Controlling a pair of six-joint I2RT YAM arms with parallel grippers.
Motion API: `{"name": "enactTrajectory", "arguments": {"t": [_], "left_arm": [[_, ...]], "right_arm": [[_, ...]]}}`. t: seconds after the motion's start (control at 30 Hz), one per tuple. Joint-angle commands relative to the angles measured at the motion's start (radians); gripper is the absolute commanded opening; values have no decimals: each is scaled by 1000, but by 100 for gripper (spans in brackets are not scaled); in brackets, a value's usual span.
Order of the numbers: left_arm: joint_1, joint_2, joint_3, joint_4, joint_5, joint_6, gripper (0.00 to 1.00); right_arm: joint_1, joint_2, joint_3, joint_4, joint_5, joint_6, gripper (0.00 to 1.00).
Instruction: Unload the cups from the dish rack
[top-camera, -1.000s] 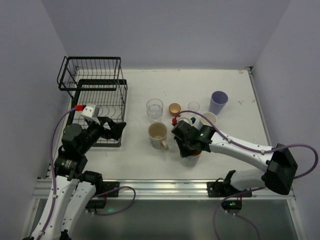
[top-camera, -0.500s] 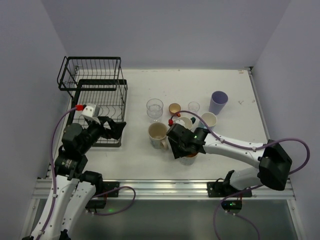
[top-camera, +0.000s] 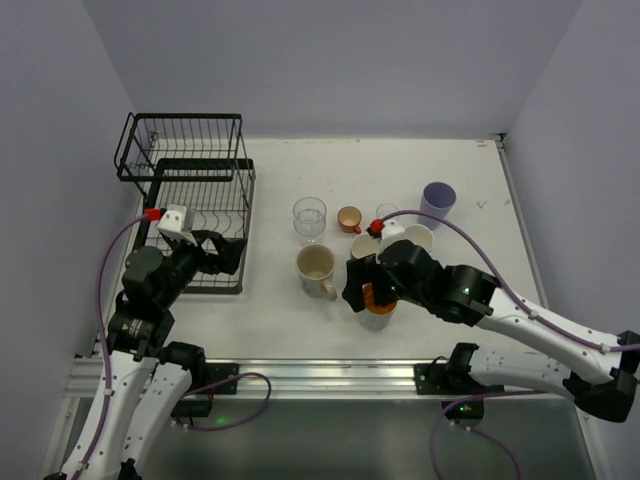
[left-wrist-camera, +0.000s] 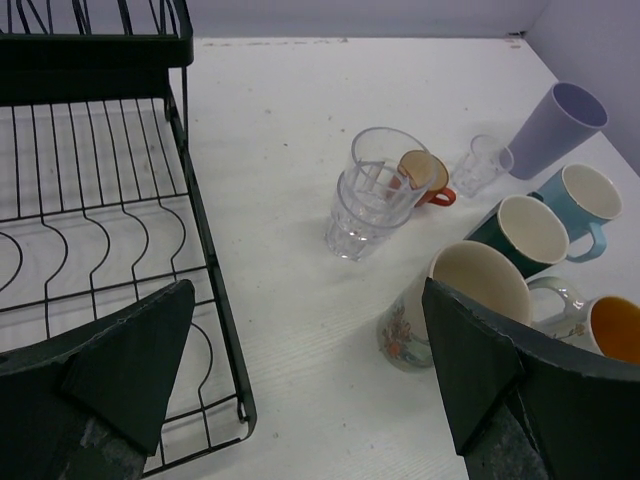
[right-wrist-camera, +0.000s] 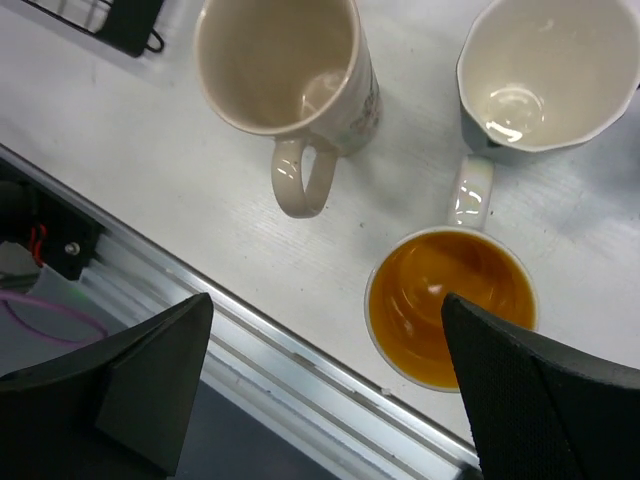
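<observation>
The black wire dish rack (top-camera: 190, 185) stands at the far left, and its ridged tray (left-wrist-camera: 90, 210) shows no cup. The cups stand on the table: clear glass (top-camera: 310, 218), small orange cup (top-camera: 349, 217), small clear glass (top-camera: 388, 212), lavender tumbler (top-camera: 436, 203), light blue mug (top-camera: 419, 238), teal mug (right-wrist-camera: 545, 70), cream mug (top-camera: 316, 266) and orange-lined mug (right-wrist-camera: 440, 300). My right gripper (right-wrist-camera: 328, 310) hovers open just above the orange-lined mug (top-camera: 383, 312), gripping nothing. My left gripper (left-wrist-camera: 305, 305) is open and empty beside the rack's near right corner.
The metal rail (right-wrist-camera: 290, 370) along the table's near edge runs right below the orange-lined mug. The cups cluster tightly, the cream mug (left-wrist-camera: 470, 300) and teal mug (left-wrist-camera: 525, 232) close to the orange-lined one. Walls close in the left, back and right sides.
My right gripper has opened and let go of the orange-lined mug, which now stands on the table, and the wrist has lifted. The left arm has barely moved.
</observation>
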Motion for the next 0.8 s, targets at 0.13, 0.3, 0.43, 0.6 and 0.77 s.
{"name": "enactTrajectory", "arguments": {"t": [0.13,0.3,0.43,0.6,0.77], "left_arm": [[-8,24,99,86,-14,-37,100],[-8,12,113,176,15,-81,100],[-8,8,140,229,25,-94,100],[-6,10,160,291,12,-109,100],[-6,31,159,341,12,-131,100]], "right_arm": [[5,-210,7,103,71,-118,99],[5,-407,-78,302,165,-182,99],[5,-594,-155,451,217,-221,99],[3,-789,-237,549,304,-252,99],[5,-837,-275,549,358,-259,99]]}}
